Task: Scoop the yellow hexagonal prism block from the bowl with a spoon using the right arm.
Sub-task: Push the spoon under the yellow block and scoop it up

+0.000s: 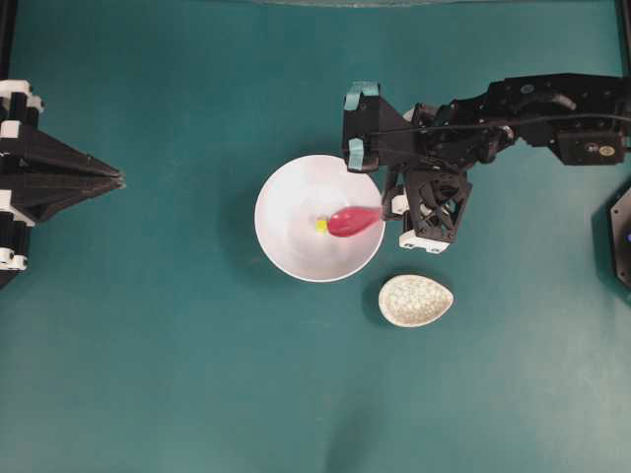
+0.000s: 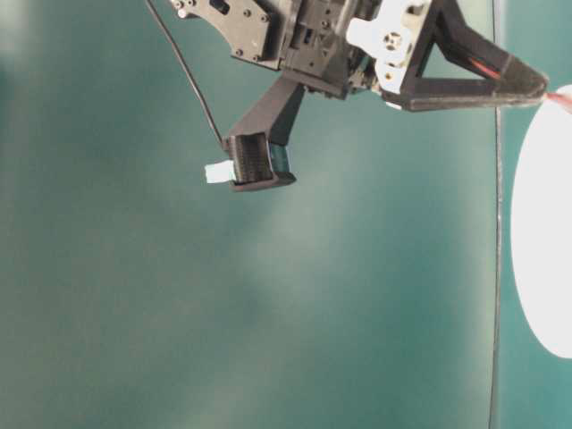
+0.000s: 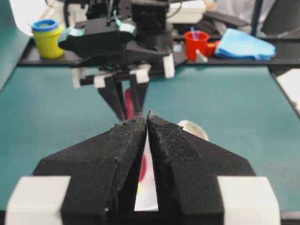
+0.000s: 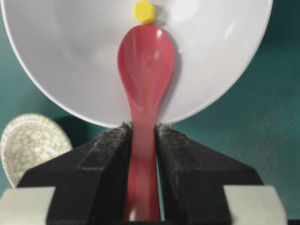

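Bowl (image 1: 296,251), white, mid-table, with bare teal tabletop (image 1: 158,355) all round. Right gripper (image 4: 143,136) pinches spoon (image 4: 146,61) handle; scoop inside bowl, tip touching yellow block (image 4: 144,11). Speckled dish (image 1: 415,301) just beside rim. Left gripper (image 3: 147,117) pressed together, well apart.

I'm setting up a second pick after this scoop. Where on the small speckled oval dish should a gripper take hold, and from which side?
Probably the rim at the narrow end of the speckled dish, coming from above. It lies flat and upright on the green table, apart from the white bowl, so only the thin raised rim offers a pinch. That pointed end faces away from the bowl, leaving room.
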